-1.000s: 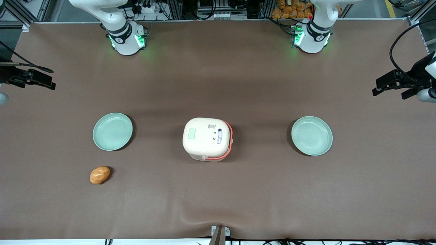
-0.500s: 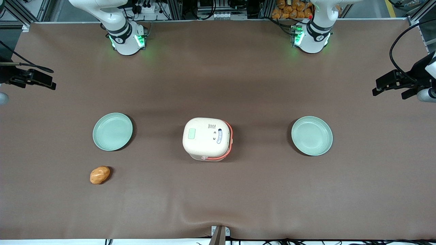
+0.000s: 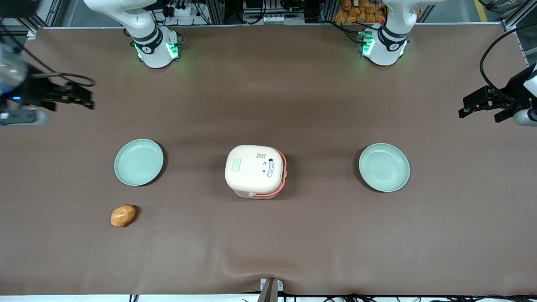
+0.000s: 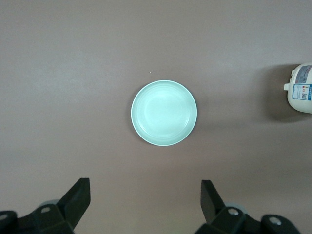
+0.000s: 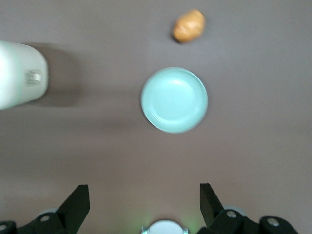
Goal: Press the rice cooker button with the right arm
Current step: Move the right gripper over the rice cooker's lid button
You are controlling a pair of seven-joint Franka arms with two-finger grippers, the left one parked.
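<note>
Front view, gripper (image 3: pixel 82 98) open, rice cooker (image 3: pixel 255 170) untouched

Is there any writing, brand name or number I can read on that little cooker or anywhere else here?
Rice cooker: small dark print and a blue-edged oval sticker on its lid, too small to read.
Rice cooker, left wrist view: a label with blue and red marks, too small to read.
Plates and the orange lump: no text.
The gripper, open, above the table toward the working arm's end: no text.
</note>
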